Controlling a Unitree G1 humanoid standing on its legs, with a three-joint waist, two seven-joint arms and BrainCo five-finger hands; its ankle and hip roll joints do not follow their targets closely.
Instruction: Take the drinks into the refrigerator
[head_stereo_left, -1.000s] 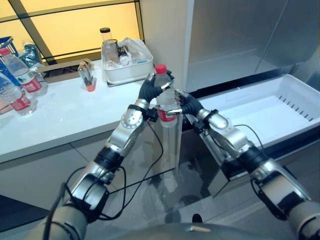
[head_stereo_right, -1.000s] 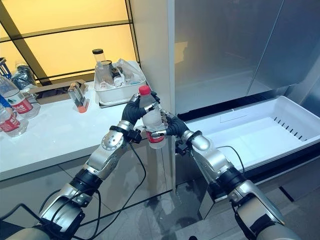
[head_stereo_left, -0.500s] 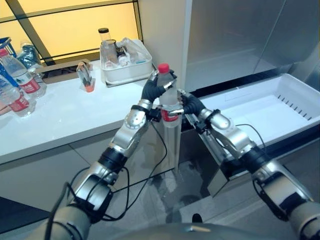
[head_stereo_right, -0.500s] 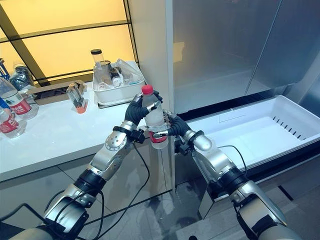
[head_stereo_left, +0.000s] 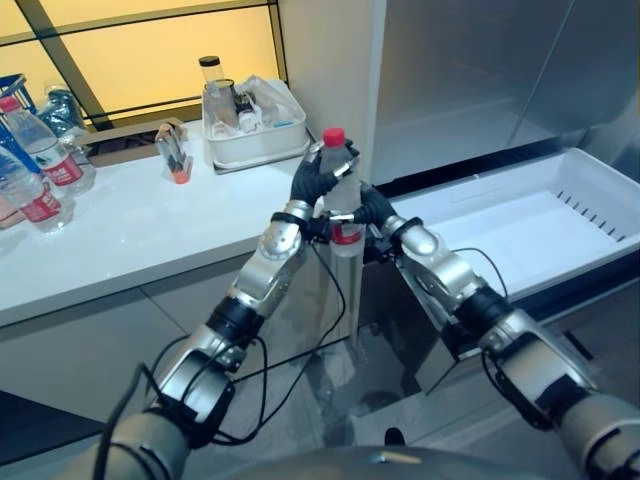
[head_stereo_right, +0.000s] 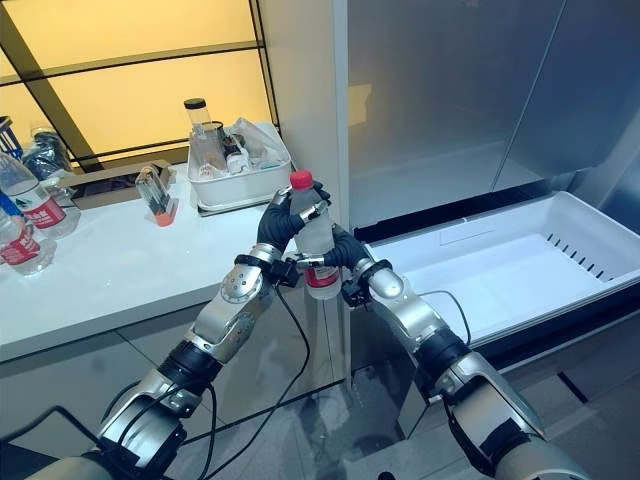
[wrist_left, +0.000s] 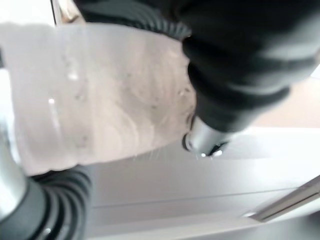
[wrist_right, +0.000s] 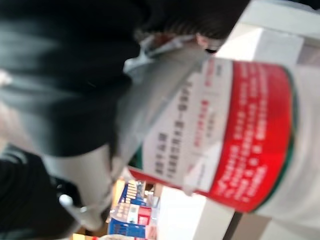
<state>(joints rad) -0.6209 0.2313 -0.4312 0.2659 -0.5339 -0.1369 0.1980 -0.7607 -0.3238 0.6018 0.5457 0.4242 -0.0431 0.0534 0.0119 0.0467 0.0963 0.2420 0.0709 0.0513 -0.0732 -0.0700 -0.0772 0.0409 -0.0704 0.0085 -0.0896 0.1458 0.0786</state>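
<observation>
While both hands meet at the right end of the white countertop (head_stereo_left: 130, 240), a clear plastic water bottle with a red cap and red label (head_stereo_right: 312, 235) stands upright between them, held in the air just off the counter's edge and in front of the tall silver refrigerator (head_stereo_right: 450, 100). The left hand (head_stereo_right: 278, 220) has its dark fingers curled round the bottle's upper body, just under the cap. The right hand (head_stereo_right: 338, 252) is spread open around the bottle just above the red label, and its wrist view shows the fingers beside that label. So only the left hand is closed on the bottle, its long axis vertical.

What the coming move seems to turn on is that the open white freezer drawer (head_stereo_right: 520, 262), pulled out at the refrigerator's foot, lies to the right of the bottle and lower. The right arm is on that side and is the nearer one, so it looks like the hand-over goes from left to right, with the left hand needing to let go first.

More red-labelled water bottles (head_stereo_left: 35, 165) wait at the far left corner of the countertop, and a white tub of containers (head_stereo_left: 250, 130) sits at its back edge near the refrigerator
</observation>
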